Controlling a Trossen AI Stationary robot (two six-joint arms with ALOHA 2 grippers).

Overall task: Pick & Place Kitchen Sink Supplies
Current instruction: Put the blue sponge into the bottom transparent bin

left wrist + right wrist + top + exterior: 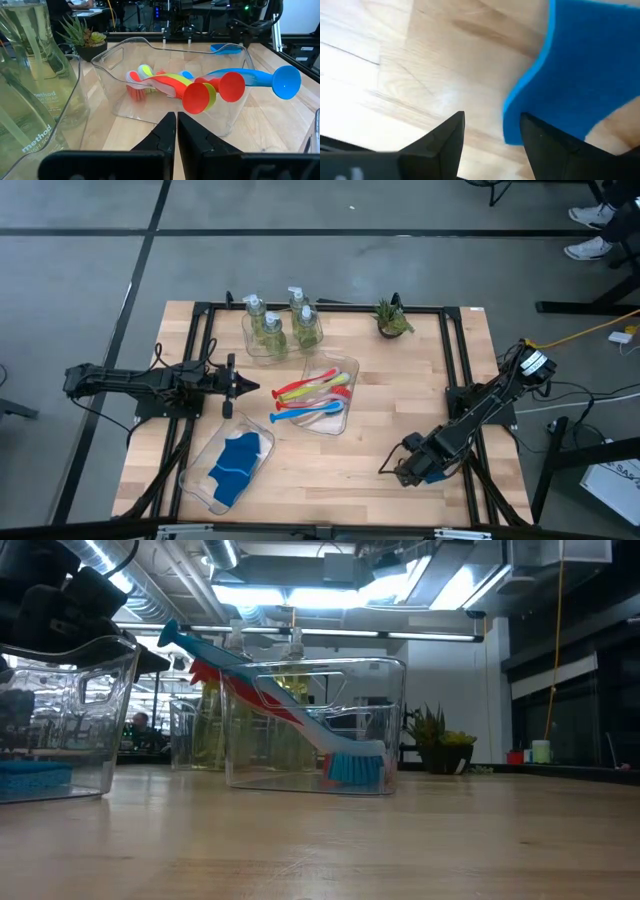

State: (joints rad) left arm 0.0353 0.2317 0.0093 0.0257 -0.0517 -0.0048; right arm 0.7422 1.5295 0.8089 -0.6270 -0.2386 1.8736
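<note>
right wrist view first: my right gripper [490,135] has its fingers spread apart, nothing between them, and a flat blue sponge piece [585,70] lies on the bare bench [420,75] just past the fingertips, off toward 1 o'clock. its near curved edge sits almost against one finger [545,140]; contact, can't tell. long axis not readable this close, it fills the corner.

high view puts the right gripper [412,468] low at the bench's 5 o'clock corner, and the sponge itself is partly hidden under it there. so the right arm is clearly the nearer one for that piece. more blue sponge pieces [236,463] sit in the clear tray [200,485] at 7 o'clock, well apart, across the bench, so my guess is a long carry toward 9 o'clock after a short nudge onto the sponge.

left gripper [243,387] waits at 9 o'clock, fingers pressed together, empty, pointing at the brush tray [345,420]. brushes [312,398] lie in it, long axes running roughly 3 to 9, handle ends toward the left gripper.

pump bottles [280,323] stand at 12 o'clock in their own tray. only readable writing: "method" on the bottle [35,75] in the left wrist view. potted plant [392,320] at 1 o'clock.
</note>
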